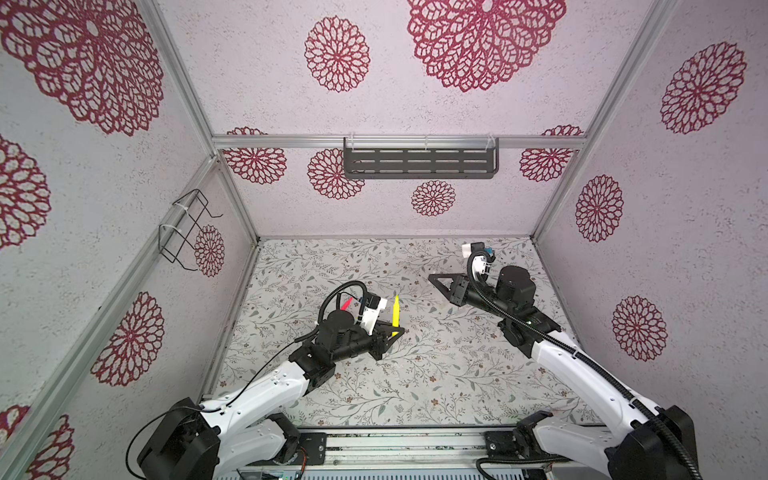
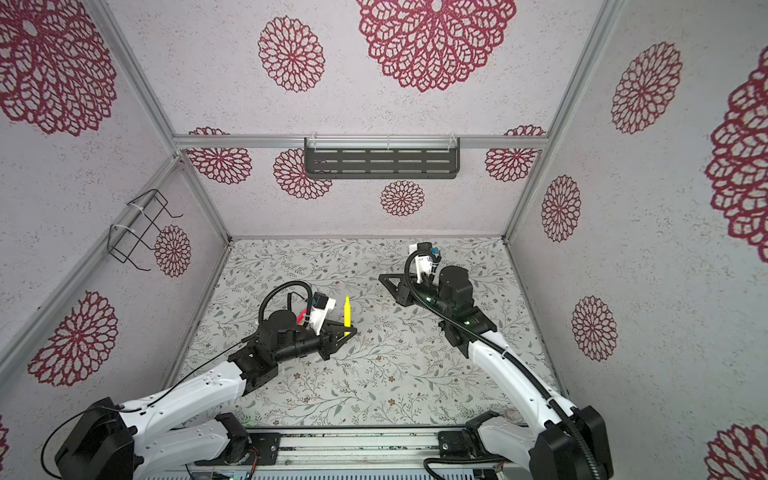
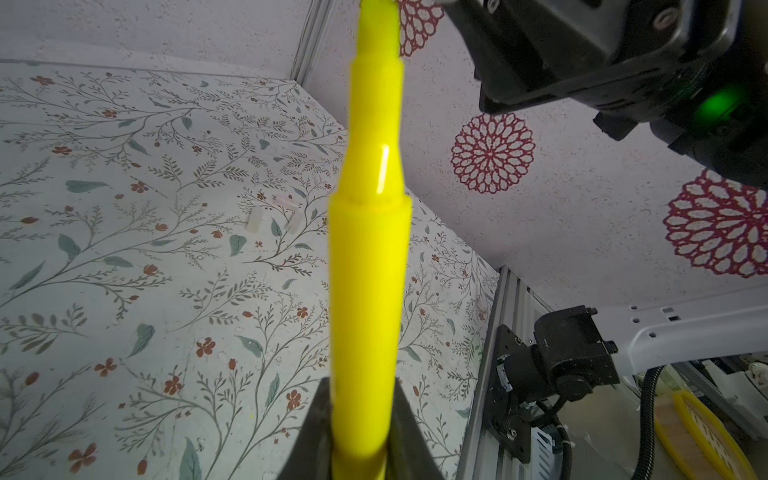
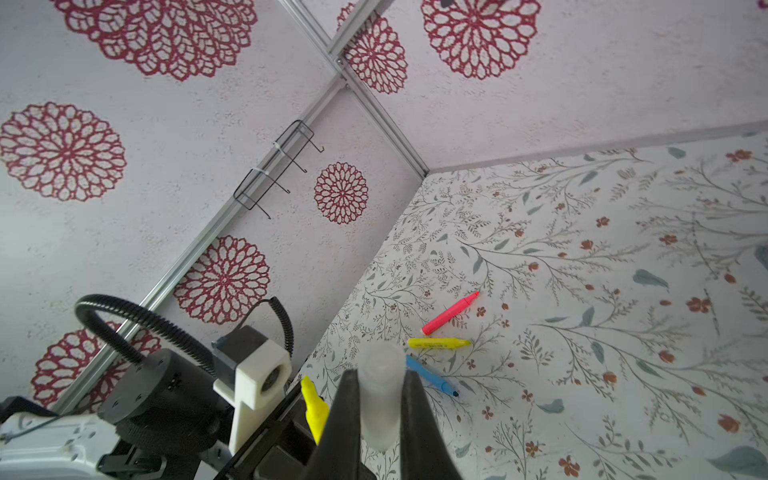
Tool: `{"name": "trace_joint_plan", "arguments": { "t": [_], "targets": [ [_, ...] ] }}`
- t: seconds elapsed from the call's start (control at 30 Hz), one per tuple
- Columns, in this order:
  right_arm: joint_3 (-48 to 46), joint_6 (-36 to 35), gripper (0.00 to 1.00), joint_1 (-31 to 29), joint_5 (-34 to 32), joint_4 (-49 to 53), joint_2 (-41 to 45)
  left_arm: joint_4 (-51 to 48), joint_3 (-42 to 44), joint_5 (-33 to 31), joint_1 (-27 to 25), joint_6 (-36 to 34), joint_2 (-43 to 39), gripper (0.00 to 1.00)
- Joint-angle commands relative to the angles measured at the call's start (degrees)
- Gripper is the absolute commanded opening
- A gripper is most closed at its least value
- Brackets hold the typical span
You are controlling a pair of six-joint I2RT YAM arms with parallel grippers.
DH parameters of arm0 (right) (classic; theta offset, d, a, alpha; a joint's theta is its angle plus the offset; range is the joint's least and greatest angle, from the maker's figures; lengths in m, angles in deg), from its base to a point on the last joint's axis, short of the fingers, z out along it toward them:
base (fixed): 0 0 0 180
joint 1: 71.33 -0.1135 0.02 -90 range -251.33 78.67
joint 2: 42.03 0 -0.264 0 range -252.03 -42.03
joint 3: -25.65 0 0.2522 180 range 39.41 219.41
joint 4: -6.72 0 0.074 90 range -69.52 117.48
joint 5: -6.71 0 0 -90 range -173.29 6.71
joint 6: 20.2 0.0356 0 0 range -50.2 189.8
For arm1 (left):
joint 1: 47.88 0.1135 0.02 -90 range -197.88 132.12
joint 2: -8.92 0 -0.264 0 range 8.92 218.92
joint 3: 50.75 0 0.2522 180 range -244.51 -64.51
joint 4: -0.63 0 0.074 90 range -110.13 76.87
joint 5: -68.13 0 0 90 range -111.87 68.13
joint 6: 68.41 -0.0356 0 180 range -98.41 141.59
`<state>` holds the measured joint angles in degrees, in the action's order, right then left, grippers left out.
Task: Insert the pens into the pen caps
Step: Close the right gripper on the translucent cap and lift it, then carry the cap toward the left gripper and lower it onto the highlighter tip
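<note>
The floral bench (image 1: 415,374) fills the lower middle of both top views. Mid-frame, the left pincer (image 1: 397,331) pinches a yellow pen (image 1: 395,312). Up and right of it, the right pincer (image 1: 431,276) pinches a whitish cap (image 4: 380,399). A red-pink pen (image 4: 451,312), second yellow pen (image 4: 438,343), blue pen (image 4: 432,376) and loose caps (image 3: 255,219) lie on the bench.

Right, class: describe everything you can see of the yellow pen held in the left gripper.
The yellow pen is bright yellow and looks like smooth, glossy plastic, with a white glint on it. Its thick barrel steps down at a collar to a narrower neck, then again to a slimmer tip section, and it wears no cap. The left gripper clamps its lower barrel between two dark fingers. The pen is held above the floral mat and touches nothing else.
</note>
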<state>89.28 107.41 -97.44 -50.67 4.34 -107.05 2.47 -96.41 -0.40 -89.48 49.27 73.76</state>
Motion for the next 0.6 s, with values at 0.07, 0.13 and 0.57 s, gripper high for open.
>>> {"name": "trace_joint_plan", "arguments": {
  "t": [0.07, 0.13, 0.57],
  "targets": [
    [-0.68, -2.15, 0.00, -1.83, 5.52, -11.00, 1.18, 0.71, -2.33, 1.82, -1.61, -0.44, 0.77, 0.00],
    [-0.85, -2.51, 0.00, -2.26, 6.58, -12.28, 1.11, 0.58, -2.62, 2.00, -1.94, -0.48, 0.66, 0.00],
    [-0.40, -5.08, 0.00, -4.20, 8.00, -11.11, 1.54, -0.34, -5.69, 2.78, -3.70, -1.36, 1.65, 0.00]
  ]
}}
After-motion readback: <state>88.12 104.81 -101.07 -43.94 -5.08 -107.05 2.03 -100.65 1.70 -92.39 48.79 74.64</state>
